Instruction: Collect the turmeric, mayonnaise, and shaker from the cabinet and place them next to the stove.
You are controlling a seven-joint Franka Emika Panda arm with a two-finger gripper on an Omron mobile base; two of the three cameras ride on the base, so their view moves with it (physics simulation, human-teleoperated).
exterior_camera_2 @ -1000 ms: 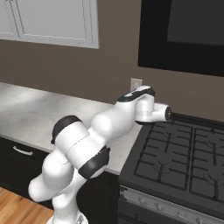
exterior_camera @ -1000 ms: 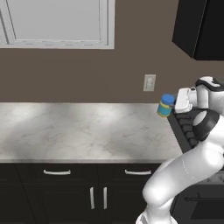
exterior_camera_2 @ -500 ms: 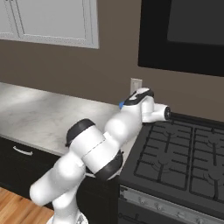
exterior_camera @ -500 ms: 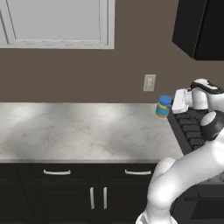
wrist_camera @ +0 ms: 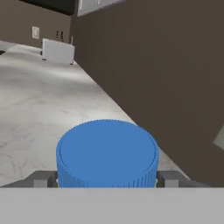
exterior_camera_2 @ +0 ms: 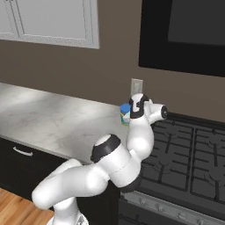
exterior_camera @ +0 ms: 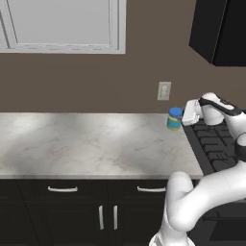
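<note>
You have the mayonnaise (wrist_camera: 107, 153) right in front of the hand: in the hand view its blue lid sits between the two finger tips (wrist_camera: 43, 178), one on each side with little or no gap, so the gripper (exterior_camera: 185, 115) reads as closed on this wide jar, or at least set around it. Whether the jar already stands on the worktop (exterior_camera: 86, 144) or hangs just above it, you cannot tell from these pictures. In the left base view it is at the worktop's far right corner, just beside the left edge of the stove (exterior_camera: 214, 146) and under the wall outlet (exterior_camera: 164, 90); the right base view shows the same jar (exterior_camera_2: 125, 113) peeking out behind the wrist, next to the black grates (exterior_camera_2: 184, 154). So, as a judgement, the mayonnaise is at or very near its place, and what you have left for it is the release. No turmeric or shaker can be seen by the stove, so those two trips look undone. Farther up, the cabinet (exterior_camera: 218, 31) hangs pale above the worktop, its inside hidden from you here. Far down the worktop in the hand view stands a white toaster (wrist_camera: 57, 51).
</note>
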